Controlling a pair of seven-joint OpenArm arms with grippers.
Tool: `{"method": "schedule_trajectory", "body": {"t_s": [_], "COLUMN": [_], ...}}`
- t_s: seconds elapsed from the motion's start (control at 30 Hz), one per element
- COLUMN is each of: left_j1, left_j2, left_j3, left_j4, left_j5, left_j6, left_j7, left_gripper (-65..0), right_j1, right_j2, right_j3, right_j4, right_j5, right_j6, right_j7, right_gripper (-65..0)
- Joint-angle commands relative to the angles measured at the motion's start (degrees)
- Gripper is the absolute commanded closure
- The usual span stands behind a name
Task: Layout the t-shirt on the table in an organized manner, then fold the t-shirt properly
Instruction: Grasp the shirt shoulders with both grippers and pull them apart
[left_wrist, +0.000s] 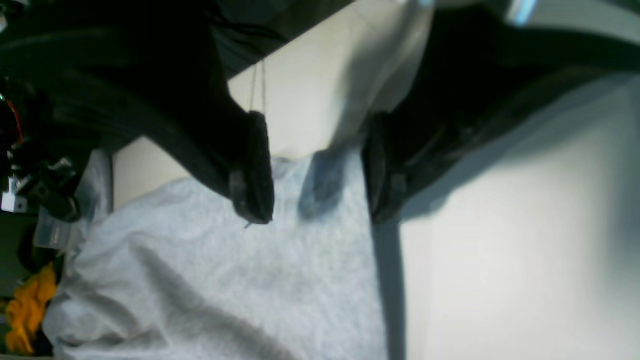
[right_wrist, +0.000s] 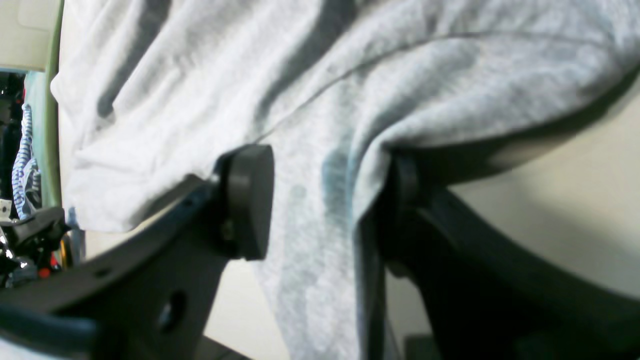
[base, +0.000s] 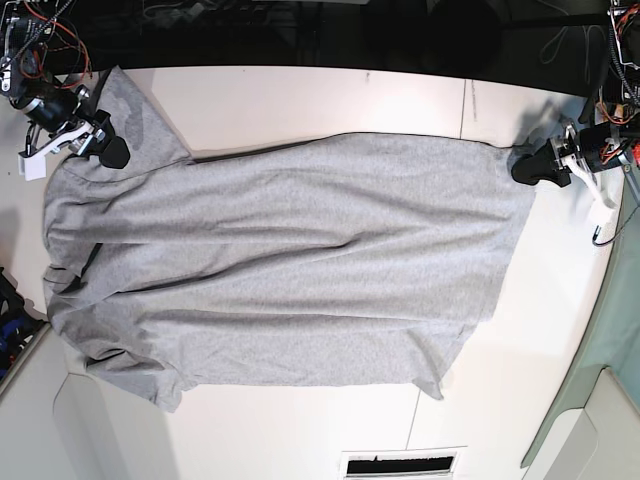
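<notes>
Grey t-shirt (base: 290, 260) spread plain side up on white table (base: 300, 100), no lettering readable; left gripper (left_wrist: 320, 170) parted at hem corner; right gripper (right_wrist: 325, 200) straddling sleeve, unclenched.

A large light heather-grey cotton t-shirt (base: 280, 260) lies spread flat, plain side up, lengthwise across the wide white table (base: 300, 100). Shallow wrinkles cross it. One sleeve angles toward the table's far left corner; its hem nears the right edge.
</notes>
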Motion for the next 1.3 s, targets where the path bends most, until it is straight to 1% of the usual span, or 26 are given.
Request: {"method": "schedule_trajectory", "body": {"t_s": [0.0,0.1,0.13,0.17,0.2,0.3,0.33,0.37,0.4,0.5,0.53,0.6,0.67,0.87,1.03,1.13,1.27], "left_j1": [0.0,0.0,0.1,0.2,0.3,1.0,1.3,1.5,1.6,1.6,1.7,2.0,2.8,5.3,9.0,11.0,14.1], "left_j2": [-0.3,-0.2,-0.2,-0.2,-0.2,-0.2,-0.2,-0.2,-0.3,-1.1,-1.7,-3.0,-4.3,-7.8,-9.9,-10.3,-10.3], "left_j3": [0.0,0.6,0.8,1.0,1.2,1.3,1.3,1.3,1.2,1.1,1.1,1.1,1.1,1.1,1.0,-0.3,-4.3], "left_j4": [0.4,0.4,0.4,0.4,0.4,0.4,0.4,0.4,0.4,0.9,1.5,3.2,5.2,10.8,14.4,16.4,18.6], "left_j5": [1.2,-0.1,-0.1,-0.1,-0.1,-1.2,-1.9,-2.6,-3.5,-9.4,-11.6,-13.9,-14.3,-14.3,-14.9,-15.3,-16.9], "left_j6": [0.2,0.2,0.2,0.2,0.2,0.2,0.2,0.2,0.2,0.2,0.2,0.2,0.2,0.2,0.2,0.2,0.2], "left_j7": [2.2,2.7,2.7,2.8,2.8,2.8,2.8,2.8,2.9,5.3,6.4,8.6,9.6,9.7,9.9,10.1,10.7], "left_gripper": [-33.1,-33.0,-32.0,-28.7,-23.8,-7.0,-2.2,0.0,0.0,0.0,0.0,0.0,0.0,0.0,0.0,0.0,0.0], "right_j1": [-0.2,-0.2,-0.2,-0.2,-0.2,-0.2,-0.2,-0.2,-0.2,-0.3,-0.4,-1.2,-2.7,-8.6,-14.8,-17.9,-22.1], "right_j2": [0.3,0.3,0.3,0.3,0.3,0.3,0.3,0.4,0.4,0.5,0.7,0.7,0.7,0.7,0.7,0.7,0.7], "right_j3": [-0.1,-0.1,-0.2,-0.1,-0.1,-0.1,-0.1,-0.1,-0.1,-0.1,-0.1,0.3,0.9,3.0,4.5,5.3,6.8], "right_j4": [0.2,0.2,0.2,0.2,0.2,0.2,0.2,0.2,0.2,0.2,0.3,1.3,3.3,12.2,20.3,24.3,28.6], "right_j5": [-2.1,-1.5,-1.5,-1.5,-1.5,-1.5,-1.5,-1.5,-1.5,-1.4,-1.0,-0.6,0.1,0.3,0.5,1.3,2.2], "right_j6": [-0.9,-0.9,-0.9,-0.9,-0.9,-0.9,-0.9,-0.9,-0.9,-0.9,-0.9,-0.9,-0.9,-0.9,-0.9,-0.9,-0.9], "right_j7": [-2.7,-3.0,-3.2,-3.4,-3.6,-3.8,-3.7,-3.7,-3.7,-4.1,-4.6,-5.1,-5.0,-5.0,-5.0,-5.1,-5.1], "right_gripper": [-31.7,-31.1,-28.8,-24.6,-19.0,0.0,0.0,0.0,0.0,0.0,0.0,0.0,0.0,0.0,0.0,0.0,0.0]}}
